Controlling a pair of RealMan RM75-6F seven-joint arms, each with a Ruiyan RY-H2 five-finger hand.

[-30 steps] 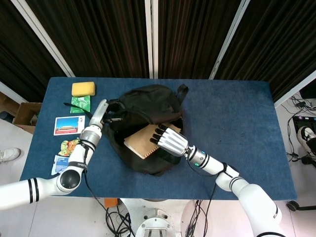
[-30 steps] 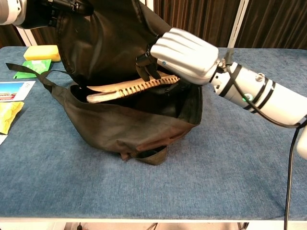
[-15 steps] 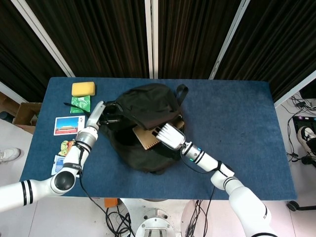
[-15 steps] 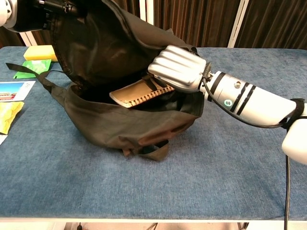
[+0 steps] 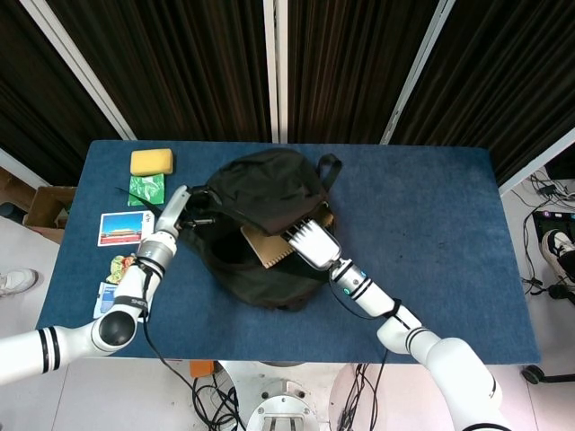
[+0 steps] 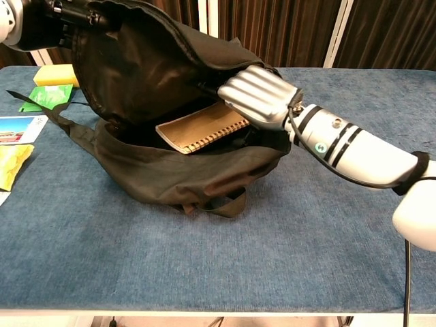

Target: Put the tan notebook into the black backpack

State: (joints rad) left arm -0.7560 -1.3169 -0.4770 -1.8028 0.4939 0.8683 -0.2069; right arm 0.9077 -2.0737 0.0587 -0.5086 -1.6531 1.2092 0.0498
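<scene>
The black backpack (image 5: 269, 193) lies mid-table with its mouth wide open (image 6: 170, 170). My left hand (image 5: 181, 212) grips the edge of the top flap and holds it lifted; in the chest view that hand (image 6: 34, 24) is at the upper left. The tan spiral notebook (image 5: 268, 245) sits tilted inside the opening (image 6: 201, 128), spiral edge toward me. My right hand (image 5: 311, 243) reaches into the mouth from the right and is open at the notebook's right end (image 6: 259, 95); its fingertips are hidden by the bag's rim.
Left of the bag lie a yellow sponge (image 5: 152, 162), a green packet (image 5: 146, 189), a postcard (image 5: 126, 228), a yellow snack packet (image 5: 126, 267) and a blue card (image 5: 110, 297). The blue table (image 5: 431, 224) is bare to the right of the bag.
My right hand has pushed the notebook deeper and lower into the bag, and it now lies flatter inside. The left hand keeps the flap raised, which has draped further over the opening.
</scene>
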